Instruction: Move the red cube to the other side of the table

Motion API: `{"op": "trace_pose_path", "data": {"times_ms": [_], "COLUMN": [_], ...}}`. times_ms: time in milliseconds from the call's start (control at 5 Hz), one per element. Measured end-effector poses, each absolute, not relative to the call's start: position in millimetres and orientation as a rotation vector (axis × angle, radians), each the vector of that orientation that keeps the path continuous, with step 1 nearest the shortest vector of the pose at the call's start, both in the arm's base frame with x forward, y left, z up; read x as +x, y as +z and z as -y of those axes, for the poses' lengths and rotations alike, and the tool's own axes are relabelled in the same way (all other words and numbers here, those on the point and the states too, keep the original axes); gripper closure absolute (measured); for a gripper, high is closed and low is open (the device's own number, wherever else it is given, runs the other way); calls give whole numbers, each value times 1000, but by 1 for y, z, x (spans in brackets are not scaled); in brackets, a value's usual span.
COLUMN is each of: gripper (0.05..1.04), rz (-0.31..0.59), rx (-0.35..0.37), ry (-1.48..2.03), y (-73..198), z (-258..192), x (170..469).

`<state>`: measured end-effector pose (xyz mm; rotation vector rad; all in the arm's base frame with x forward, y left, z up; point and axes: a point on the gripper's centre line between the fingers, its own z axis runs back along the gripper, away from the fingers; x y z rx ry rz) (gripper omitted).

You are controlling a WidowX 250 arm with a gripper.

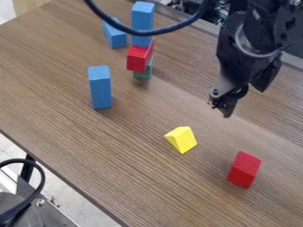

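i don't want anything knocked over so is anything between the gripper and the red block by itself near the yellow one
Nothing visible stands between the gripper and the lone red block; the yellow block sits off to the left of that path in the view.

On the table (160, 190), the cube (244, 170) is placed before and right of the wedge (183, 140), with two blocks (100, 91) and a stack (139, 58) set behind, leftward.
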<state>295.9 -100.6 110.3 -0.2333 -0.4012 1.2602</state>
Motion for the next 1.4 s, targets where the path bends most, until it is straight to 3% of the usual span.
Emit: {"op": "trace_pose_path", "data": {"times_ms": [200, 400, 600, 800, 1000, 1400], "gripper": [86, 86, 86, 86, 86, 86], "rz": [377, 288, 253, 258, 265, 229], "rx": [-204, -190, -117, -102, -144, -157], "ry": [1263, 1452, 1616, 1716, 1753, 1792], "y": [100, 95, 90, 89, 88, 67], "z": [101, 106, 113, 122, 131, 139], "x": [292, 278, 270, 261, 262, 257]}}
